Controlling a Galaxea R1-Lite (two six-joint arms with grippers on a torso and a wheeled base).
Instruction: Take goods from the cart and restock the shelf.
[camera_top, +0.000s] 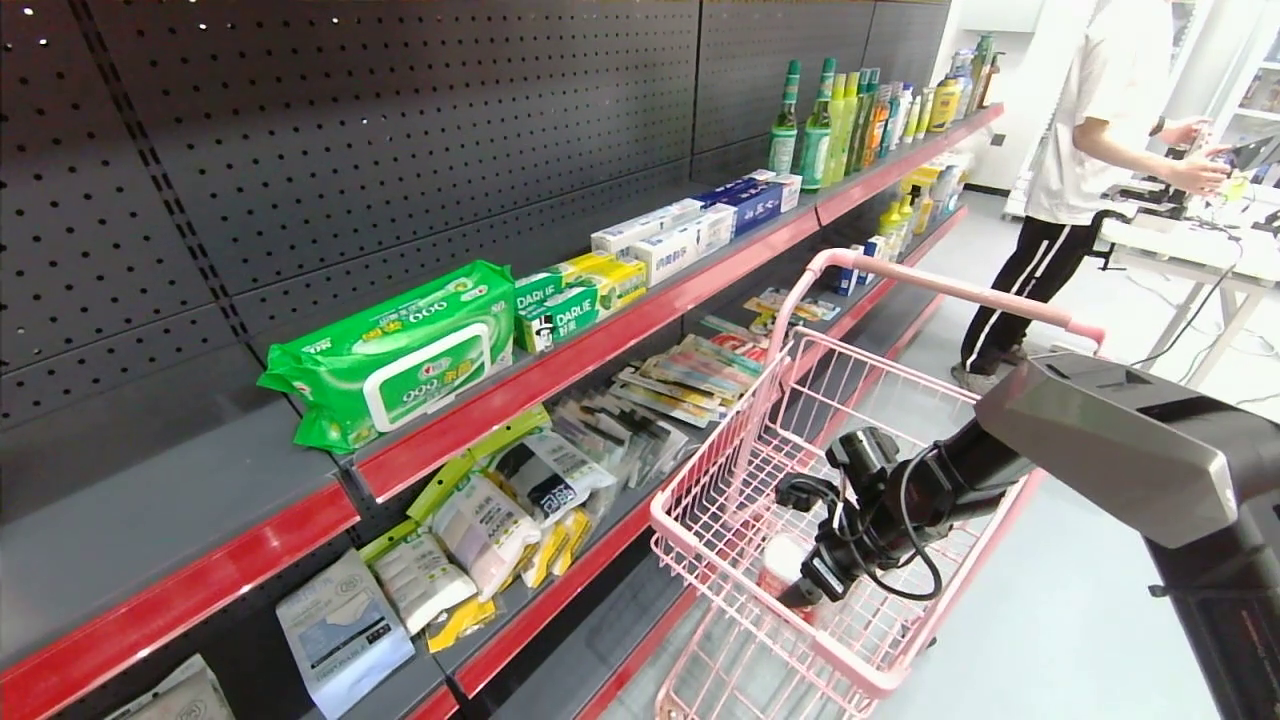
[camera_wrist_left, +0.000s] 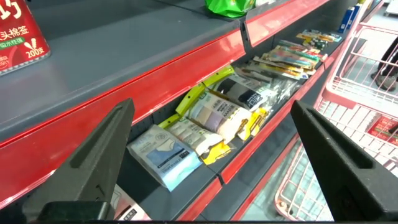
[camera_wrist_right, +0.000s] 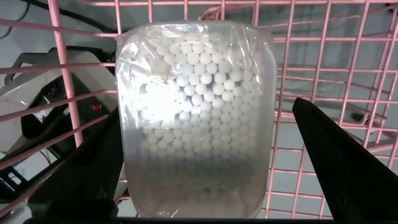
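Note:
The pink wire cart (camera_top: 700, 545) stands beside the shelf. Inside it stands a clear pack of white cotton swabs (camera_top: 783, 565), with a red label in the head view. My right gripper (camera_top: 800, 592) is lowered into the cart at this pack. In the right wrist view the swab pack (camera_wrist_right: 196, 93) sits between the open fingers (camera_wrist_right: 348, 162) of the right gripper (camera_wrist_right: 205, 124), with a small gap on one side. My left gripper (camera_wrist_left: 211, 106) hangs open and holds nothing, in front of the grey upper shelf board (camera_wrist_left: 124, 56). A red-labelled swab pack (camera_wrist_left: 18, 37) stands on that board.
On the upper shelf (camera_top: 200, 500) lie a green wipes pack (camera_top: 400, 350), toothpaste boxes (camera_top: 570, 295) and green bottles (camera_top: 815, 125) farther along. The lower shelf (camera_top: 560, 590) holds several bagged goods (camera_top: 480, 530). The red shelf edge (camera_top: 600, 350) runs close to the cart.

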